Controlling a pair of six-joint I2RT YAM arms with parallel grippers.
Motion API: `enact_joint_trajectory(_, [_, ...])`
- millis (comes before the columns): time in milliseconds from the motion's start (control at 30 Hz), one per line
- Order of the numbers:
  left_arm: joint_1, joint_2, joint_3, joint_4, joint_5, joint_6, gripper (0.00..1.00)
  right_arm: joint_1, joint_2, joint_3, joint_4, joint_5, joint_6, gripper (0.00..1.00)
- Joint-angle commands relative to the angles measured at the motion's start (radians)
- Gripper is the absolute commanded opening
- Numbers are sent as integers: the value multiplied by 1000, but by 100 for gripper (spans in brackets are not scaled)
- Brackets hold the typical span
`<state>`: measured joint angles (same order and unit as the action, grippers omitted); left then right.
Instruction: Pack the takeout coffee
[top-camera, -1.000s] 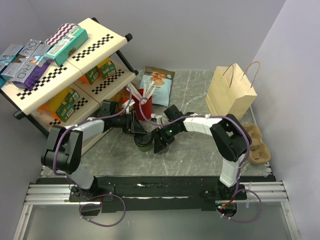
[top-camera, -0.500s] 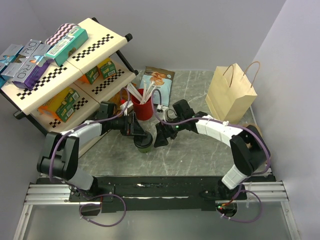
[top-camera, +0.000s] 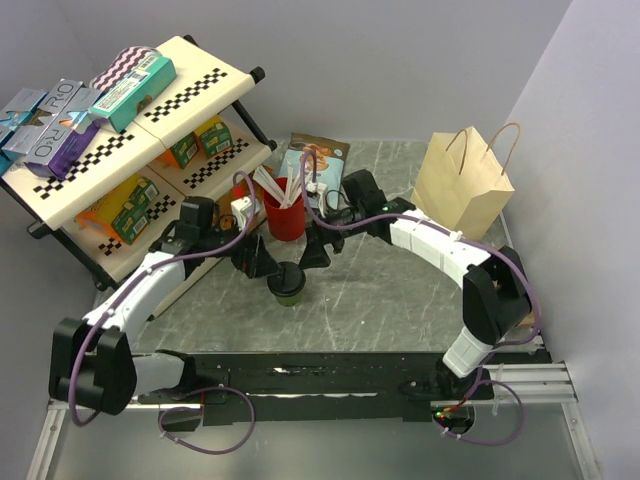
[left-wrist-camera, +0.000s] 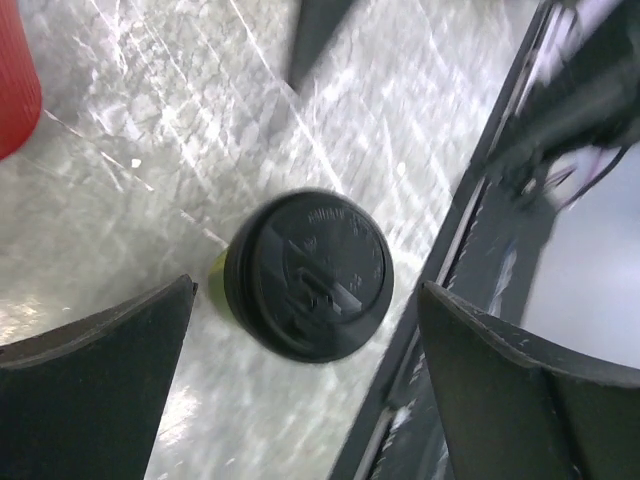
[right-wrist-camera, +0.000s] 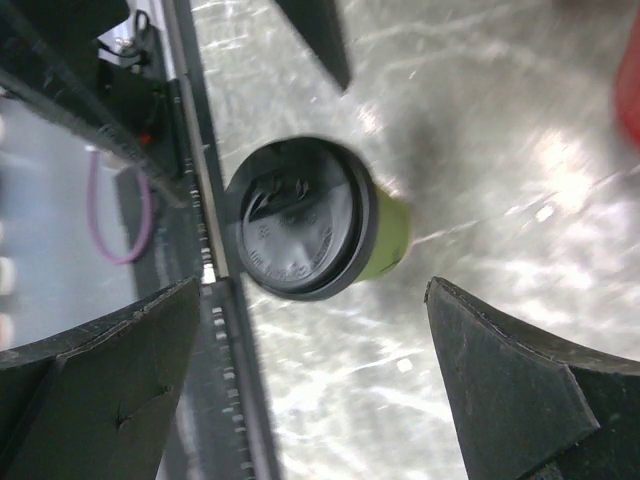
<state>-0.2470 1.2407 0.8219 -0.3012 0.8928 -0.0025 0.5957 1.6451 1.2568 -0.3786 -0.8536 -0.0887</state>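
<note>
At 10 o'clock from the table's (top-camera: 400, 290) middle, a two-tier shelf (top-camera: 200, 82) carries boxed goods on both levels. The left gripper (left-wrist-camera: 306, 288) is spread wide with nothing in it, at 10 o'clock of the takeout coffee (top-camera: 290, 281). A red cup (top-camera: 284, 217) holds white stirrers (top-camera: 268, 183) that lean out over its rim. The takeout coffee stands on the table at 6 o'clock of the red cup, upright, its long axis vertical and its black lid (left-wrist-camera: 308, 275) on top. The right gripper (right-wrist-camera: 312, 285), at the coffee's 1 o'clock, also gapes empty. A paper bag (top-camera: 460, 190) stands at 2 o'clock, handles up; its contents cannot be seen.
</note>
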Motion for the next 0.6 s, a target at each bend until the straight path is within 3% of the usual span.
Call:
enact_joint_trajectory(0, [0, -50, 5, -140, 3, 275, 99, 26, 38, 85, -54, 34, -231, 100])
enact_joint_trajectory(200, [-5, -32, -1, -142, 24, 335, 99, 107, 74, 150, -123, 85, -407, 100])
enact_joint_trajectory(567, [-51, -21, -58, -49, 28, 317, 98, 184, 97, 139, -163, 142, -476, 100])
